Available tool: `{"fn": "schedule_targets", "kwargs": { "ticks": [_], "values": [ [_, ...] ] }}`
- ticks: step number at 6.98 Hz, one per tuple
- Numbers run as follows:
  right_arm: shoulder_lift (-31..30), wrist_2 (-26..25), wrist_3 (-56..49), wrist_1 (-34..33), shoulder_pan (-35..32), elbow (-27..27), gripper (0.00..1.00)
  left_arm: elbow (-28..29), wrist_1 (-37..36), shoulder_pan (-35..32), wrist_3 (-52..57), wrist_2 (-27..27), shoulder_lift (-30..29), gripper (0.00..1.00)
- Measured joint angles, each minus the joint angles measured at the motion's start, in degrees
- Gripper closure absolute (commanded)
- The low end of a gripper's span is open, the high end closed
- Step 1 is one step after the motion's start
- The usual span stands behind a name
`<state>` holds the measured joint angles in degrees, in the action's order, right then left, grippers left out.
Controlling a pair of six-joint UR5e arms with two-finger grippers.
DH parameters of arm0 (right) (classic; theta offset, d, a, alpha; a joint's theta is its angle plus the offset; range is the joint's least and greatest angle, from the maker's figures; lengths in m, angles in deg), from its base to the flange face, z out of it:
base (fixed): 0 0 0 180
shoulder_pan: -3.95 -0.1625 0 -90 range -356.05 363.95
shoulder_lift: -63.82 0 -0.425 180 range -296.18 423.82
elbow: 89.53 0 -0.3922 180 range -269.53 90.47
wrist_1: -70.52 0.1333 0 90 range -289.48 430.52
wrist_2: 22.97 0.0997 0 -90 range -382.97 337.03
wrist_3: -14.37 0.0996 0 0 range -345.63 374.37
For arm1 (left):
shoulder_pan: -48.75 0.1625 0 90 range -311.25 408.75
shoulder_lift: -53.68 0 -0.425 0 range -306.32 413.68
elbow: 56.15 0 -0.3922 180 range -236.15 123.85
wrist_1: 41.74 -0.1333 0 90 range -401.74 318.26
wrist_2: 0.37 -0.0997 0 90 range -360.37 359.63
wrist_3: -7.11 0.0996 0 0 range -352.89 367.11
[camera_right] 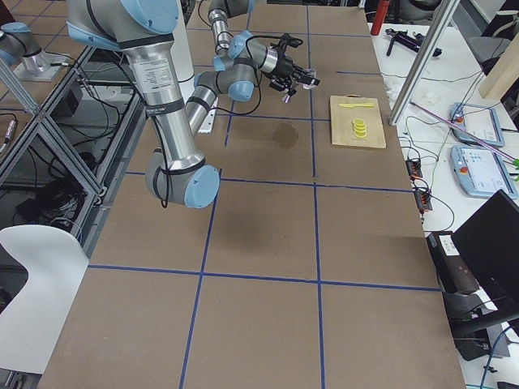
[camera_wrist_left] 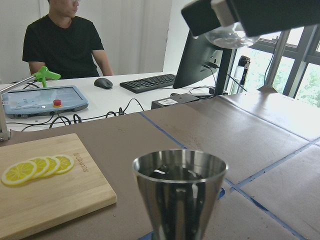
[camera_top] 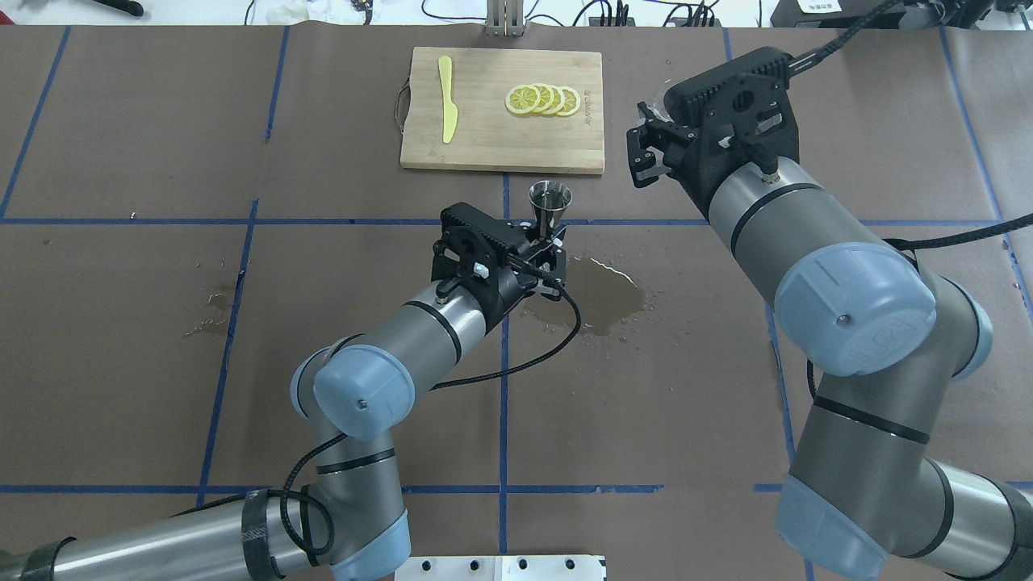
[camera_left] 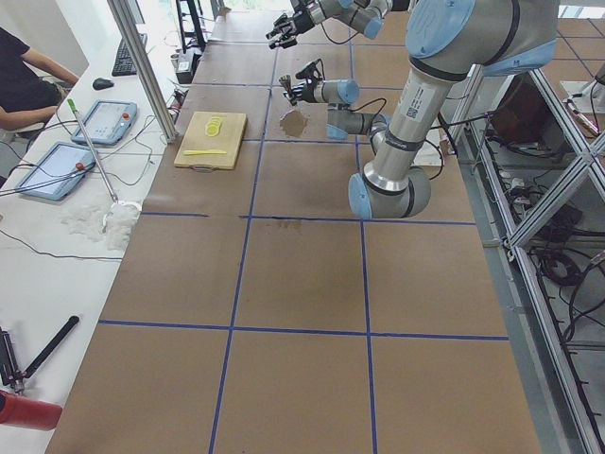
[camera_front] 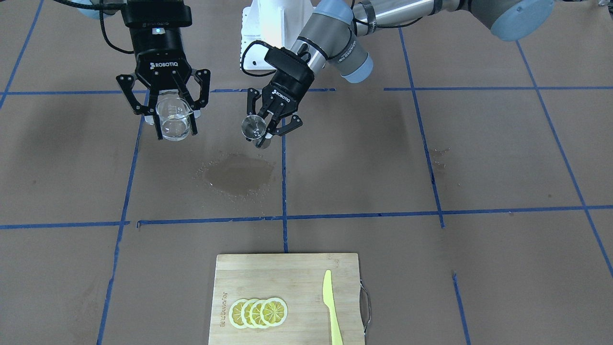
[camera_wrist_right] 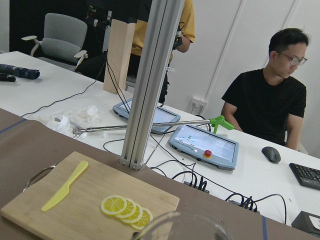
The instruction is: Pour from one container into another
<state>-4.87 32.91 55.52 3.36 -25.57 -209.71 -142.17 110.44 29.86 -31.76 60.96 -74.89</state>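
Observation:
The clear glass cup (camera_front: 173,120) hangs upright above the table, and my right gripper (camera_front: 177,132) is shut on it from the side; some clear liquid seems to sit in it. In the overhead view my right gripper (camera_top: 650,149) hides the cup. The silver jigger (camera_front: 254,128) is held off the table near the centre, with my left gripper (camera_front: 270,132) shut on its narrow waist. The jigger (camera_top: 549,200) stands mouth up at the left gripper (camera_top: 547,238). In the left wrist view the jigger (camera_wrist_left: 180,190) is close in front, and the glass cup (camera_wrist_left: 227,36) hangs up and to the right, apart from it.
A dark wet patch (camera_front: 238,175) lies on the brown table cover below and between the two grippers. On the operators' side lies a bamboo cutting board (camera_front: 287,278) with lemon slices (camera_front: 258,312) and a yellow plastic knife (camera_front: 331,306). People sit at a desk beyond the table.

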Motion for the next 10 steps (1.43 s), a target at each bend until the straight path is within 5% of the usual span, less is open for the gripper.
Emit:
{"fn": "schedule_targets", "kwargs": {
  "ticks": [6, 10],
  "values": [
    [-7.8, 4.7, 30.2, -0.3, -0.7, -0.5, 1.00, -3.5, -0.7, -7.1, -8.3, -10.3, 13.1, 1.00],
    [-16.1, 4.7, 32.4, 0.6, -2.1, -0.5, 1.00, -8.2, -0.7, -12.6, -25.3, -12.5, 25.5, 1.00]
  ]
}}
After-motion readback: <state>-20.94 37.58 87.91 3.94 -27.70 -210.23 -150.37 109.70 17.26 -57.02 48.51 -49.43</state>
